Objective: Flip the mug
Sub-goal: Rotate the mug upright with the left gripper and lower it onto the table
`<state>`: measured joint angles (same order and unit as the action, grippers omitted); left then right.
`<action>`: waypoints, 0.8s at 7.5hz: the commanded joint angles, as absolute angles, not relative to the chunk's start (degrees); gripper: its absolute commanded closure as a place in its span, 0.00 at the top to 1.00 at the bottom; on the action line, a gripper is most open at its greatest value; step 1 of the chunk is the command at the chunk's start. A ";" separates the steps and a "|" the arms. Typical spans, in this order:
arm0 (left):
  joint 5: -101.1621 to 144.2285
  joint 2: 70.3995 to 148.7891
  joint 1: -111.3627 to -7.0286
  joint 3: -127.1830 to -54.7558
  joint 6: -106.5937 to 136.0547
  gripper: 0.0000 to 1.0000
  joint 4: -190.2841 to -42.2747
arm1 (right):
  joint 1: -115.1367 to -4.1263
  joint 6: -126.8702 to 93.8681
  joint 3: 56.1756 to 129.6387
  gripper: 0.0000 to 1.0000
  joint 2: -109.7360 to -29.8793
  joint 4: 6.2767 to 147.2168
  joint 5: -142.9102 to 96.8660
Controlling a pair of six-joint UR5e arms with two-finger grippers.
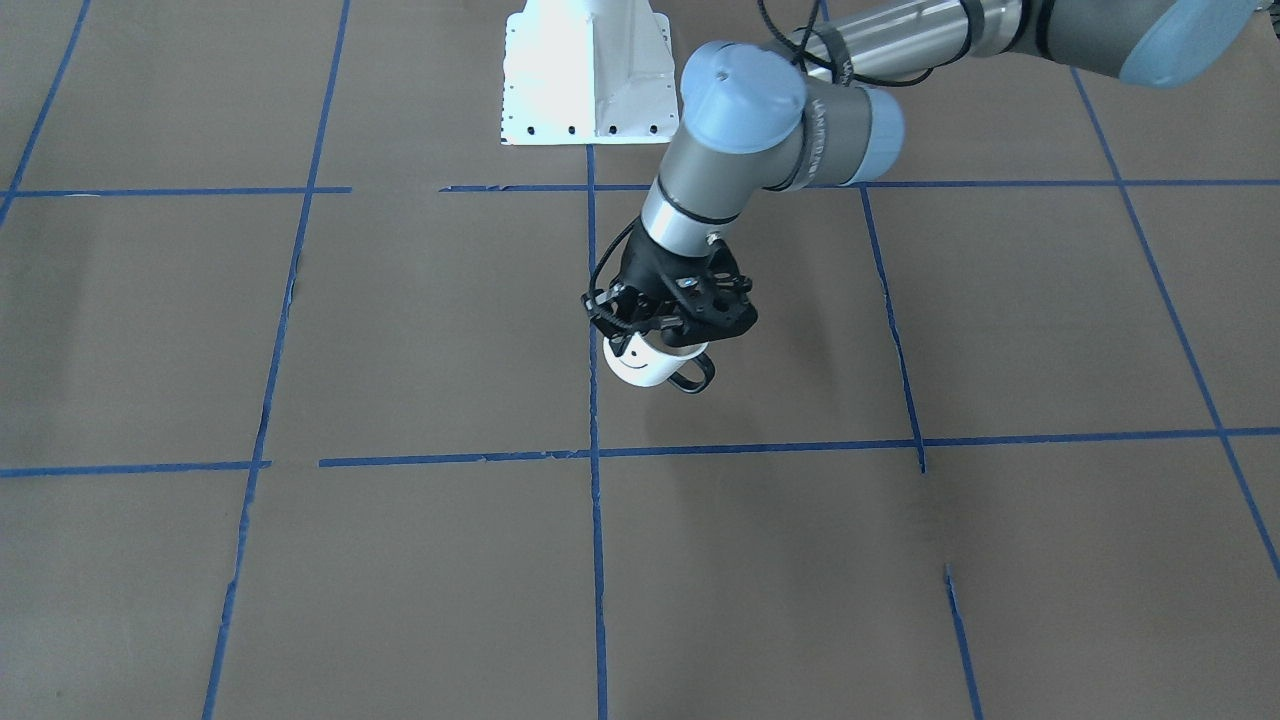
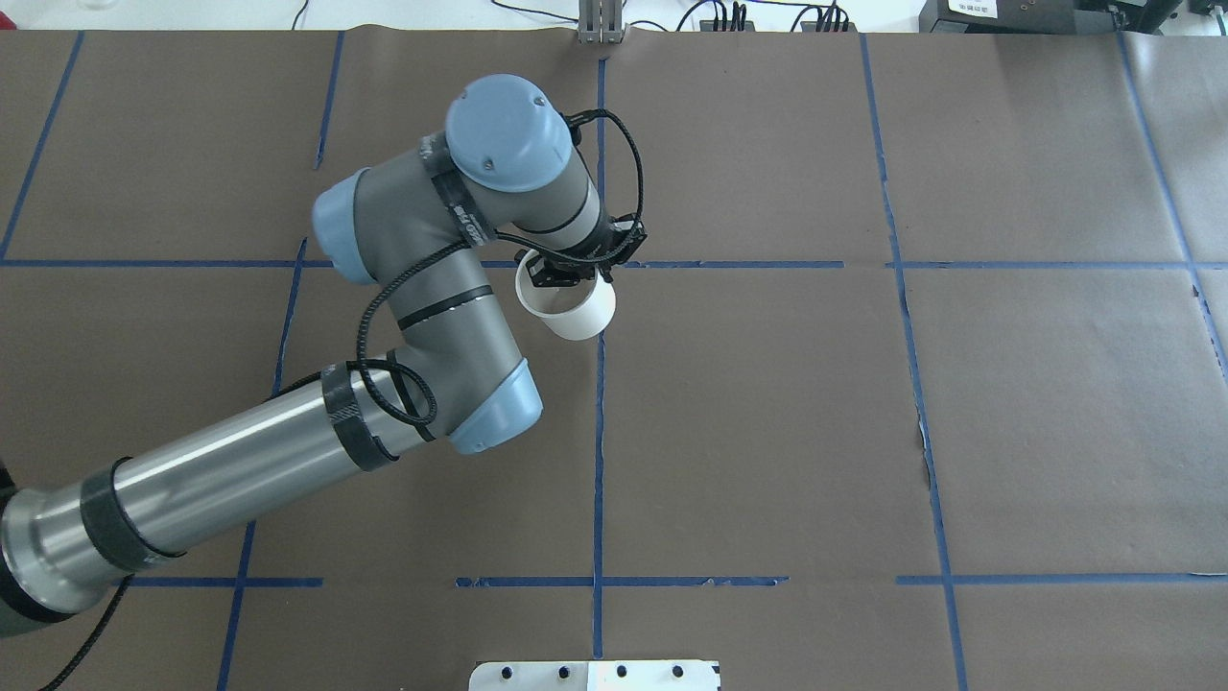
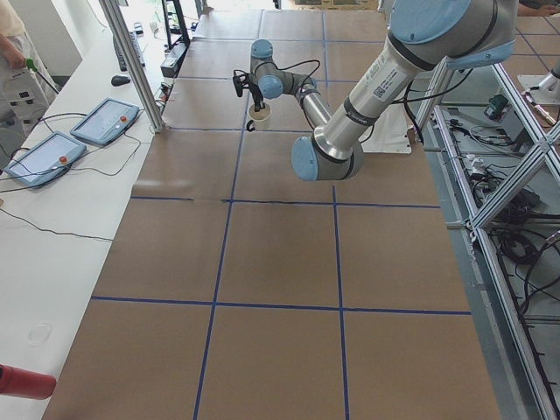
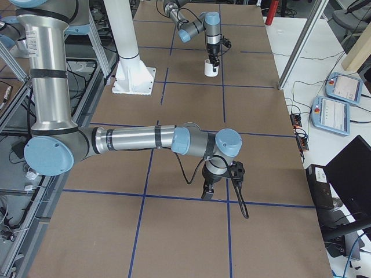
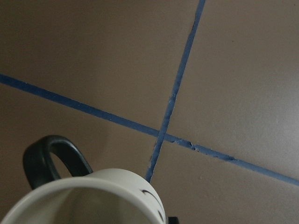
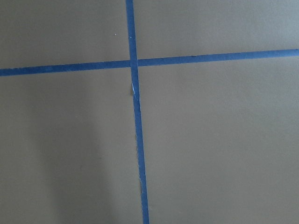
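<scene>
Near a tape crossing, left gripper holds mug.

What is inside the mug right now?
Only bare white inner wall of the mug shows in the left wrist view. The left gripper sits over the opening, so the bottom is hidden.

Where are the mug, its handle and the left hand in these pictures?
mug (image 1: 650, 376): exterior front-facing view, on its white side wall.
handle (image 5: 53, 142): left wrist-mounted view, on the top of the dark loop.
left hand (image 1: 668, 338): exterior front-facing view, between the fingertips at the mug's rim.
</scene>
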<state>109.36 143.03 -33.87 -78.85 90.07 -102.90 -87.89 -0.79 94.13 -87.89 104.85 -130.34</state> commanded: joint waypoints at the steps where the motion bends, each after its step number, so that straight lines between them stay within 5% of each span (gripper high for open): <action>1: 107.23 145.02 -29.98 -76.38 90.44 0.00 -98.98 | -87.89 -0.79 94.13 1.00 -87.89 104.85 -130.34; 4: 107.23 144.93 -29.09 -74.97 90.62 0.00 -98.88 | -87.89 -0.79 94.13 1.00 -87.89 104.85 -130.34; 5: 107.14 144.84 -29.09 -75.49 90.88 0.86 -98.70 | -87.89 -0.79 94.13 1.00 -87.89 104.85 -130.34; 6: 107.23 144.23 -29.18 -77.50 91.66 1.00 -98.27 | -87.89 -0.79 94.13 1.00 -87.89 104.85 -130.34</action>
